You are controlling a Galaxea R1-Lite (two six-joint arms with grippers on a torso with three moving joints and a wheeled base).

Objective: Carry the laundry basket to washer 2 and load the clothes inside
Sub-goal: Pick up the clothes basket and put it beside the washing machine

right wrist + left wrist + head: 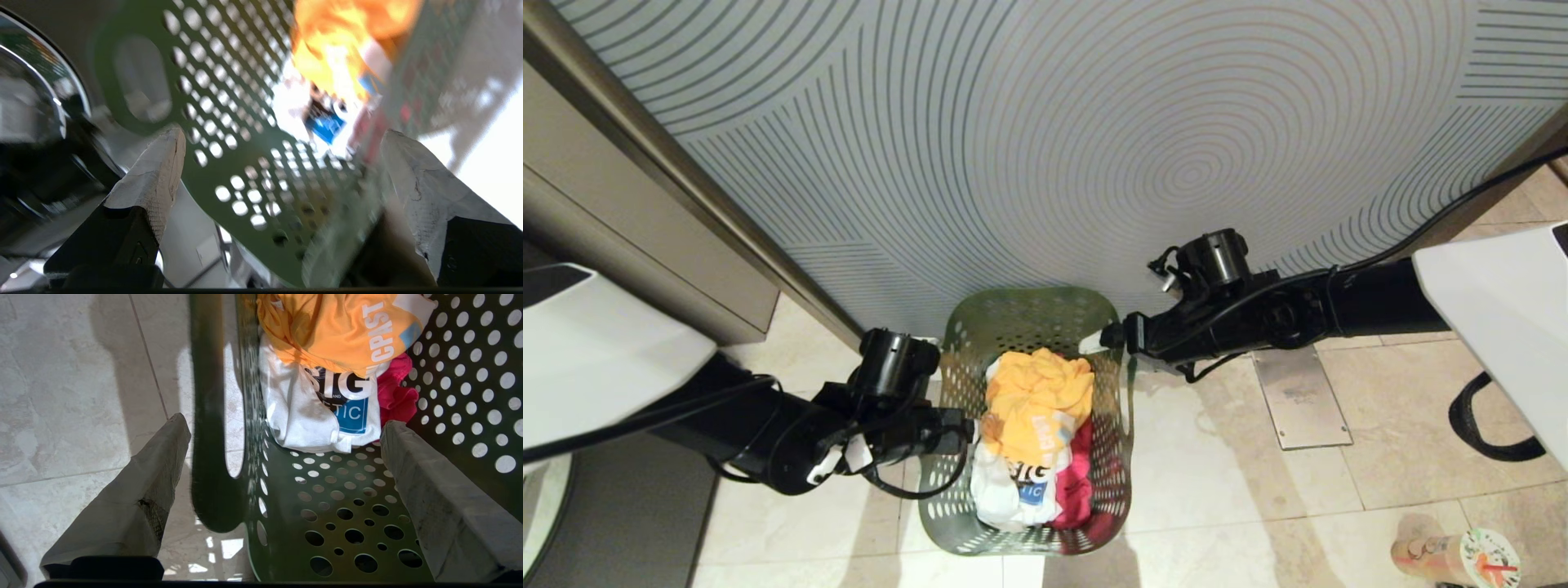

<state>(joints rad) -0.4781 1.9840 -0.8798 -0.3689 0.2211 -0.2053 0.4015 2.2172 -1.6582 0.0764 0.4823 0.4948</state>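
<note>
Grey finger pads (441, 506) of my left gripper (282, 473) fill the wrist view, spread wide and straddling the left rim of the laundry basket (1029, 327), one finger outside over the tile, one inside; they hold nothing. I have the basket standing on the tiled floor (1241, 482) in front of me, right at the foot of a patterned grey panel (1045, 122), with the clothes (1033, 433) heaped in it: yellow on top, the white printed shirt and the red piece beneath. My right gripper (1112, 335) sits at the basket's far right corner, jaws equally wide, rim between them, empty too.

My worry is an uneven grab. The two grippers sit at different spots along the rim, so if I close and lift like this the basket may tilt or twist and tip the clothes out. The inner left finger could also snag the shirt.

Both arms reach in low and near level from either side, fingers pointing mostly downward.
</note>
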